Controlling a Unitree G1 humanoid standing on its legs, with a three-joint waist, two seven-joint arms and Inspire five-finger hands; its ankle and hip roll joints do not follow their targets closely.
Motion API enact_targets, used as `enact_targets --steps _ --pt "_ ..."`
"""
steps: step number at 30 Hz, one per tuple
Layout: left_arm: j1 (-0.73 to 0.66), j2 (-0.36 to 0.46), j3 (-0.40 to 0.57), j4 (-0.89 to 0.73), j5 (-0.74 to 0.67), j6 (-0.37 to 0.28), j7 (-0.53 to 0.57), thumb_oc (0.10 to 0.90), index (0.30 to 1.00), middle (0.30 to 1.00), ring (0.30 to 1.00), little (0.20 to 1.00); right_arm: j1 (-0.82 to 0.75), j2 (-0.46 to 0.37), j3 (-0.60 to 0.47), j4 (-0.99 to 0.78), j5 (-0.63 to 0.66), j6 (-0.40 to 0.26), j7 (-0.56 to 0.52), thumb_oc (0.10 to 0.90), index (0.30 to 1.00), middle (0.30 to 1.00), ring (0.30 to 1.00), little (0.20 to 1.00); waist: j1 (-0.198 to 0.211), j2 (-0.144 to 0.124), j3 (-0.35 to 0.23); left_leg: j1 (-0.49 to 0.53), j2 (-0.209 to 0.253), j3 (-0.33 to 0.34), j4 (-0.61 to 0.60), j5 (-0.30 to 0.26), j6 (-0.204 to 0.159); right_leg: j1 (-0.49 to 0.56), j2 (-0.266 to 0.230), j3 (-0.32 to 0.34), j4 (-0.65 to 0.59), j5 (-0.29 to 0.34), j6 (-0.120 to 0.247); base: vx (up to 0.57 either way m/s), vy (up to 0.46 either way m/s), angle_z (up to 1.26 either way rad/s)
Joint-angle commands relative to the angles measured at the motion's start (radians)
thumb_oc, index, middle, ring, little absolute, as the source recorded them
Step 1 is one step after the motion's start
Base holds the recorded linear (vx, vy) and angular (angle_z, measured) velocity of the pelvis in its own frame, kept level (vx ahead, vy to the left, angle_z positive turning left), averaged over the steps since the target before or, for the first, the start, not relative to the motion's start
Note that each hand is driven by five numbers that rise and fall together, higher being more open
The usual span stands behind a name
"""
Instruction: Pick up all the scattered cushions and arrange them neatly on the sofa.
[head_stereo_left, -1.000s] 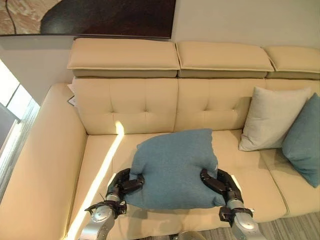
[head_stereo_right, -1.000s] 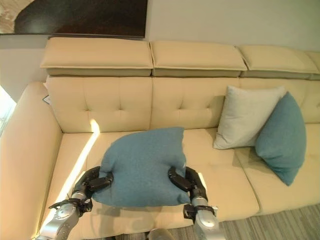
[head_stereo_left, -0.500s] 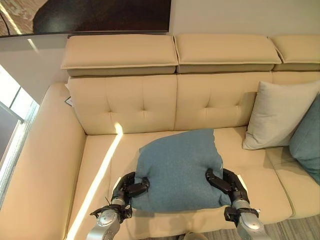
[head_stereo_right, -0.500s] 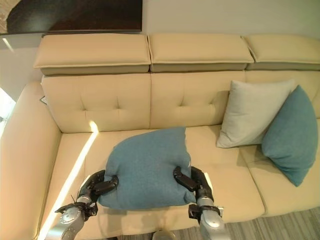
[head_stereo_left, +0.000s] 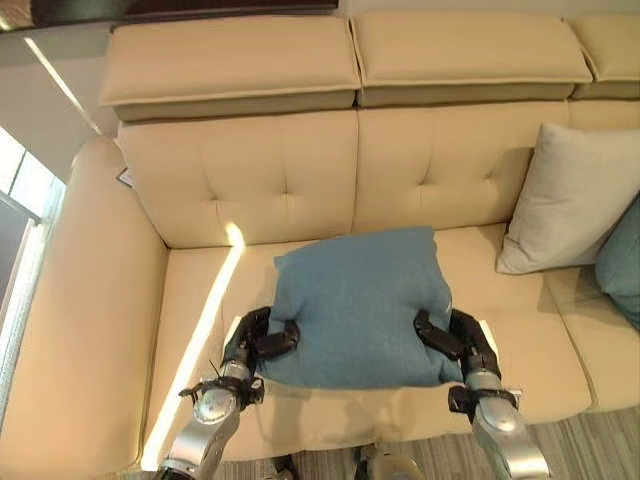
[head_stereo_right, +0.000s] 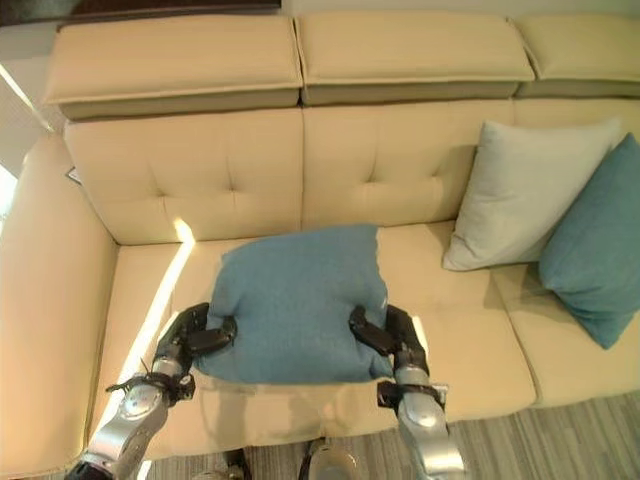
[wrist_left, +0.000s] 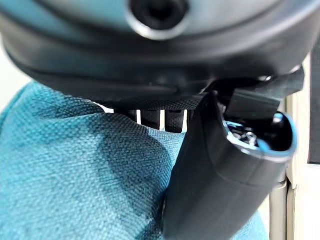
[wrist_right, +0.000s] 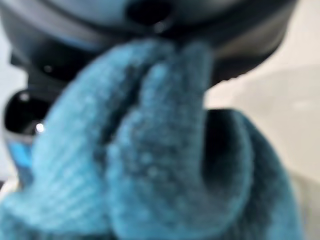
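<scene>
You see the teal cushion held up above the sofa seat. Your left hand pinches its left corner, and your right hand pinches its right corner, thumbs on top.

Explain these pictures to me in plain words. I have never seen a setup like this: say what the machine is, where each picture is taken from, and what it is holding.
This is a two-armed humanoid robot tidying cushions. The two wide pictures come from a camera pair on its head, looking down at a beige sofa. The two close pictures come from cameras on its wrists.

Its left hand and right hand each pinch a lower corner of a blue cushion over the sofa's seat. In the wrist pictures the blue fabric bunches right against each dark hand.

Further to the robot's right, a pale grey cushion and another blue cushion already lean against the sofa's back.
</scene>
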Motion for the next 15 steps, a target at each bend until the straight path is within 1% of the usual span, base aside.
enact_targets --steps 1,4,5,6,7,8,9,10,11,13,14,15 --pt "-0.272 -0.010 -0.035 -0.180 0.134 -0.283 0.064 0.400 0.300 0.300 0.300 0.300 -0.251 -0.018 -0.005 -0.153 -0.139 -0.250 -0.156 0.400 0.300 0.300 0.300 0.300 0.015 -0.041 -0.073 0.013 0.004 0.006 0.002 -0.090 -0.022 -0.022 -0.002 0.050 0.004 -0.089 0.111 -0.12 -0.003 0.00" --pt "-0.272 -0.010 -0.035 -0.180 0.134 -0.283 0.064 0.400 0.300 0.300 0.300 0.300 -0.251 -0.018 -0.005 -0.153 -0.139 -0.250 -0.156 0.400 0.300 0.300 0.300 0.300 0.015 -0.040 -0.073 0.013 0.004 0.006 0.002 -0.090 -0.022 -0.022 -0.002 0.050 0.004 -0.089 0.111 -0.02 -0.002 0.05" --pt "-0.417 0.005 -0.057 -0.180 0.208 -0.315 0.164 0.400 0.300 0.300 0.300 0.300 -0.364 -0.071 0.033 -0.146 -0.238 -0.249 -0.247 0.400 0.300 0.300 0.300 0.300 0.031 -0.038 -0.071 -0.023 0.008 -0.019 0.002 -0.088 -0.037 -0.046 -0.007 0.048 0.004 -0.102 0.121 -0.19 -0.025 0.01" --pt "-0.523 -0.010 -0.055 -0.169 0.313 -0.330 0.292 0.400 0.300 0.300 0.300 0.300 -0.458 -0.117 0.046 -0.130 -0.341 -0.244 -0.346 0.400 0.300 0.300 0.300 0.300 0.031 -0.036 -0.052 -0.086 0.005 -0.022 0.002 -0.041 -0.038 -0.099 -0.020 0.023 0.004 -0.075 0.111 -0.19 -0.025 -0.01" --pt "-0.524 -0.010 -0.055 -0.168 0.313 -0.330 0.292 0.400 0.300 0.300 0.300 0.300 -0.460 -0.117 0.046 -0.129 -0.341 -0.245 -0.346 0.400 0.300 0.300 0.300 0.300 0.030 -0.035 -0.053 -0.088 0.005 -0.022 0.002 -0.041 -0.038 -0.100 -0.020 0.022 0.004 -0.075 0.111 -0.10 -0.021 0.12" --pt "-0.558 -0.004 -0.056 -0.169 0.354 -0.329 0.338 0.400 0.300 0.300 0.300 0.300 -0.485 -0.137 0.045 -0.136 -0.384 -0.239 -0.385 0.400 0.300 0.300 0.300 0.300 0.033 -0.030 -0.057 -0.096 0.009 -0.039 0.002 -0.056 -0.051 -0.106 -0.020 0.030 0.004 -0.093 0.121 0.03 -0.016 0.38" --pt "-0.614 0.006 -0.046 -0.191 0.499 -0.324 0.463 0.400 0.300 0.300 0.300 0.300 -0.528 -0.166 0.039 -0.153 -0.494 -0.227 -0.500 0.400 0.300 0.300 0.300 0.300 0.034 -0.022 -0.065 -0.142 0.011 -0.051 0.002 -0.046 -0.059 -0.144 -0.027 0.019 0.004 -0.084 0.122 -0.06 -0.018 0.41" --pt "-0.615 0.003 -0.047 -0.192 0.506 -0.323 0.468 0.400 0.300 0.300 0.300 0.300 -0.529 -0.166 0.040 -0.153 -0.498 -0.226 -0.505 0.400 0.300 0.300 0.300 0.300 0.032 -0.024 -0.060 -0.154 0.007 -0.038 0.002 -0.024 -0.053 -0.155 -0.031 0.003 0.004 -0.064 0.113 -0.11 -0.016 0.41" --pt "-0.615 0.003 -0.047 -0.191 0.506 -0.323 0.469 0.400 0.300 0.300 0.300 0.300 -0.529 -0.166 0.041 -0.152 -0.498 -0.226 -0.506 0.400 0.300 0.300 0.300 0.300 0.031 -0.024 -0.062 -0.156 0.007 -0.039 0.002 -0.023 -0.052 -0.156 -0.031 0.003 0.004 -0.064 0.113 -0.09 -0.002 0.18" --pt "-0.615 0.003 -0.047 -0.191 0.506 -0.323 0.469 0.400 0.300 0.300 0.300 0.300 -0.529 -0.166 0.041 -0.152 -0.498 -0.226 -0.506 0.400 0.300 0.300 0.300 0.300 0.031 -0.024 -0.062 -0.156 0.007 -0.039 0.002 -0.023 -0.052 -0.156 -0.031 0.003 0.004 -0.063 0.113 0.04 0.001 0.10" --pt "-0.615 0.004 -0.047 -0.191 0.506 -0.323 0.469 0.400 0.300 0.300 0.300 0.300 -0.529 -0.165 0.041 -0.152 -0.498 -0.226 -0.505 0.400 0.300 0.300 0.300 0.300 0.032 -0.020 -0.068 -0.148 0.010 -0.053 0.002 -0.045 -0.059 -0.149 -0.027 0.017 0.004 -0.083 0.122 0.09 0.003 -0.02" --pt "-0.615 0.004 -0.047 -0.191 0.506 -0.323 0.469 0.400 0.300 0.300 0.300 0.300 -0.529 -0.165 0.041 -0.152 -0.498 -0.226 -0.505 0.400 0.300 0.300 0.300 0.300 0.032 -0.020 -0.068 -0.148 0.010 -0.053 0.002 -0.045 -0.059 -0.149 -0.027 0.017 0.004 -0.083 0.122 0.09 -0.029 -0.01"
